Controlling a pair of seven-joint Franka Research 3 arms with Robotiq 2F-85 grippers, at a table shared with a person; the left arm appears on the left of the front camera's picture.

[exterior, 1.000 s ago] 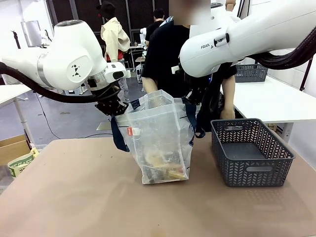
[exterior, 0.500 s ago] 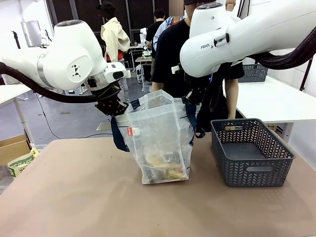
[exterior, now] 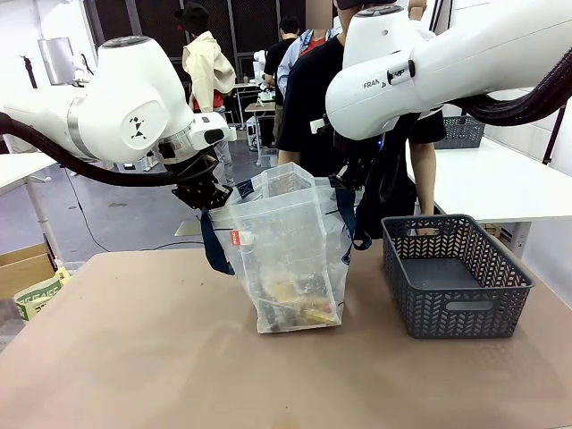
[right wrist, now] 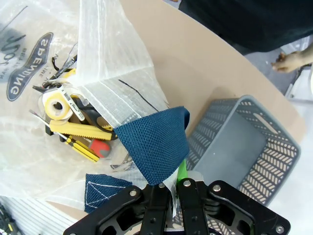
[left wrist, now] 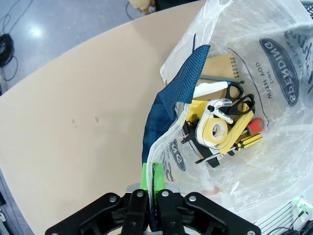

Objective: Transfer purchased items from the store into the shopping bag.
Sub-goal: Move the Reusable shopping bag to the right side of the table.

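The shopping bag (exterior: 286, 259) stands upright in the middle of the table, held open at the top by both arms. My left gripper (exterior: 207, 198) is shut on its left navy handle (left wrist: 171, 93), the green pads (left wrist: 157, 172) pinching the strap. Clamped the same way, my right gripper (exterior: 350, 179) is shut on the right navy handle (right wrist: 154, 142). The purchased items (left wrist: 220, 129) lie at the bottom of the bag: a tape roll, scissors, a yellow-and-black screwdriver, a notebook. From the right wrist these items (right wrist: 73, 122) show through the bag's open top.
An empty dark grey mesh basket (exterior: 456, 273) stands right of the bag, also seen as a basket (right wrist: 244, 152) from the right wrist. A person (exterior: 313, 98) in black stands at the far side. A cardboard box (exterior: 27, 268) sits off the table's left.
Both arms and the bag have stayed still. The person behind the bag has shifted slightly to the right.
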